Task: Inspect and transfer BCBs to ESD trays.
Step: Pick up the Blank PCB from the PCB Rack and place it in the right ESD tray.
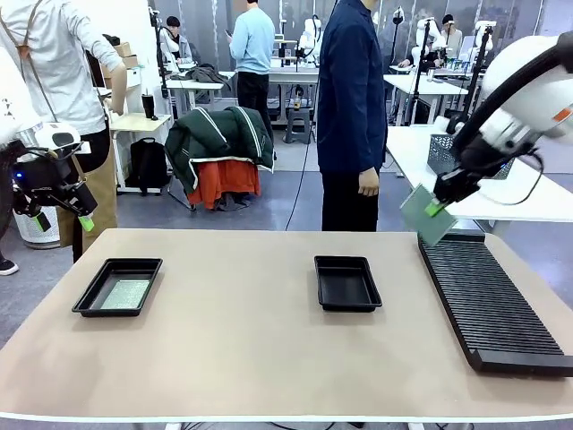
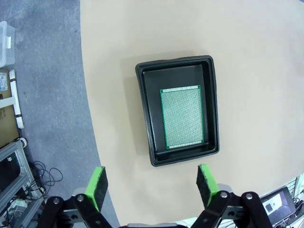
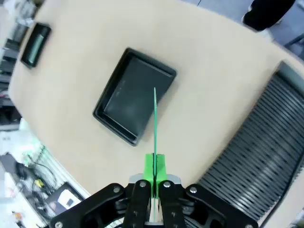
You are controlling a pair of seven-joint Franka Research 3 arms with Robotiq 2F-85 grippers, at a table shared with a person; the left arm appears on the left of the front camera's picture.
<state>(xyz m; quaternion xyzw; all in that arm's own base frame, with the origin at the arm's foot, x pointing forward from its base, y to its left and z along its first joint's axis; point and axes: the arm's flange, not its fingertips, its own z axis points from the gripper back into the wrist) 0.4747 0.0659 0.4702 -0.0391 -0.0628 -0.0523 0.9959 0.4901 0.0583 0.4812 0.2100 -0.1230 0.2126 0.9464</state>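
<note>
Two black ESD trays sit well apart on the tan table (image 1: 251,358), and only one is filled; the left tray (image 2: 142,118) has a green BCB (image 2: 182,117) lying flat on its floor, inside the rim, while the middle tray (image 1: 347,283) is bare; the right gripper (image 1: 436,208) is clamped on a second board (image 1: 426,215), pinching it by one edge between its green pads and holding it tilted in the air above the far end of the long ribbed rack (image 1: 488,300), clear of the slots; in the right wrist view that board appears edge-on as a thin green line, with the bare tray below and beyond it; the left gripper (image 2: 151,185) hangs spread wide and holding nothing, off the table's left edge, looking down on the filled tray; a person in dark clothes (image 1: 351,107) stands at the far side of the table, hands at the sides; the step in hand looks like the inspection and carry of the second board, bound for the bare tray; the next move would call for swinging the arm across to that tray, turning the board flat, lowering it inside the rim and only then parting the fingers.
</note>
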